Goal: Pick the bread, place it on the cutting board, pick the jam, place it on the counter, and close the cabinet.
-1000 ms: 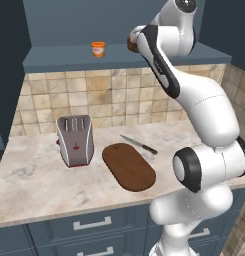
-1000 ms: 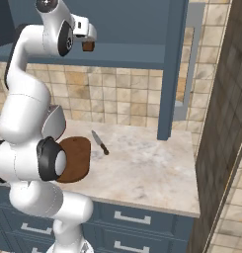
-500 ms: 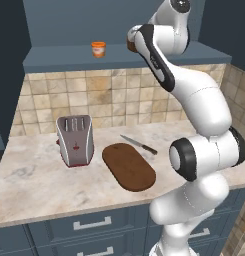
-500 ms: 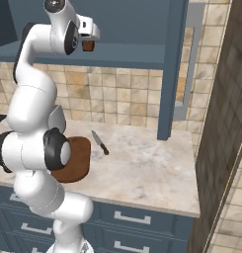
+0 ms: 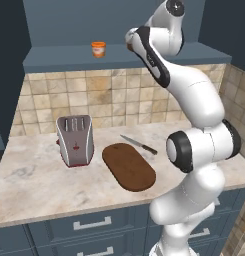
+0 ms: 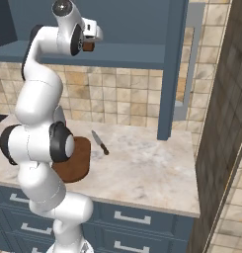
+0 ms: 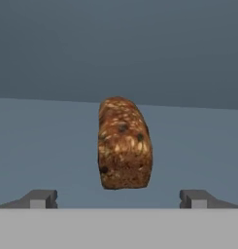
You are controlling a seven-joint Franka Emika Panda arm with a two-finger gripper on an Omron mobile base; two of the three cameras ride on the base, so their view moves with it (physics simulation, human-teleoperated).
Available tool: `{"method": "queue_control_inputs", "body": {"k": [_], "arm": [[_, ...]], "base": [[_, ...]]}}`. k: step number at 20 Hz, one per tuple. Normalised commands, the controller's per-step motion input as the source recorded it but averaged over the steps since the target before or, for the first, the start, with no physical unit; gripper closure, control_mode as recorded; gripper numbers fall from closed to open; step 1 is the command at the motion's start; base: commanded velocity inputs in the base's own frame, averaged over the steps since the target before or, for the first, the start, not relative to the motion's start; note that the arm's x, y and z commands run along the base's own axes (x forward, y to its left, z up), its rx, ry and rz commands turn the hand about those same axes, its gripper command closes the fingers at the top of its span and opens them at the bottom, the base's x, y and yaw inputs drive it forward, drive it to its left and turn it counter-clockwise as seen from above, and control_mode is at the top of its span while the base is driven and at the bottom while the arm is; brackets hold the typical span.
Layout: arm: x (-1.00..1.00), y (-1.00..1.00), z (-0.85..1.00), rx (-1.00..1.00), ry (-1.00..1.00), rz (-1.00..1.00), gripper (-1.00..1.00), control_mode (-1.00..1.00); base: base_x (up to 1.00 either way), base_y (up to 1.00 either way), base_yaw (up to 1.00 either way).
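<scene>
Left base view, left to right: toaster [image 5: 74, 140] stands on the counter [image 5: 39, 185] at about 9 o'clock from the cutting board [image 5: 129, 165], near it but apart. Jam [image 5: 98, 49] sits upright on the blue-grey shelf board [image 5: 64, 57] of the cabinet [image 5: 109, 20], roughly 12 o'clock above the toaster. Cutting board lies flat on the counter, long axis running from 11 to 5 o'clock. Knife [image 5: 138, 144] lies just past the board's far edge at about 1 o'clock from its middle, not clearly touching it. Arm rises from lower right and reaches up to shelf height; its hand end sits well to the 3 o'clock side of the jam.

Right base view: hand is up at the shelf edge, bread [image 6: 88, 46] visible as a dark brown bit right at the hand's tip. Cutting board is partly hidden behind the arm; knife lies at 2 o'clock from it on the counter. Open cabinet door [image 6: 172, 69] stands edge-on to the right of the shelf.

Hand view: gripper [image 7: 118, 199] is spread wide, fingertips [image 7: 40, 198] far apart at 7 and 5 o'clock of the frame. Bread lies flat on the shelf, centred between the tips and beyond them (no contact visible, nothing pinched). Cabinet back wall fills the area behind it.
</scene>
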Motion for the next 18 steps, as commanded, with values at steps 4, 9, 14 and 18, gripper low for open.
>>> {"method": "queue_control_inputs", "body": {"k": [4, 9, 14, 18], "arm": [[0.33, 0.00, -0.06, 0.00, 0.00, 0.02, -1.00, -1.00], [0.38, -0.01, -0.02, 0.00, 0.00, 0.02, -1.00, -1.00], [0.31, -0.02, 0.00, 0.00, 0.00, 0.02, -1.00, -1.00], [0.19, 0.00, -0.07, 0.00, 0.01, 0.02, -1.00, -1.00]], "base": [[0.00, 0.00, 0.00], [0.00, 0.00, 0.00], [0.00, 0.00, 0.00], [0.00, 0.00, 0.00]]}}
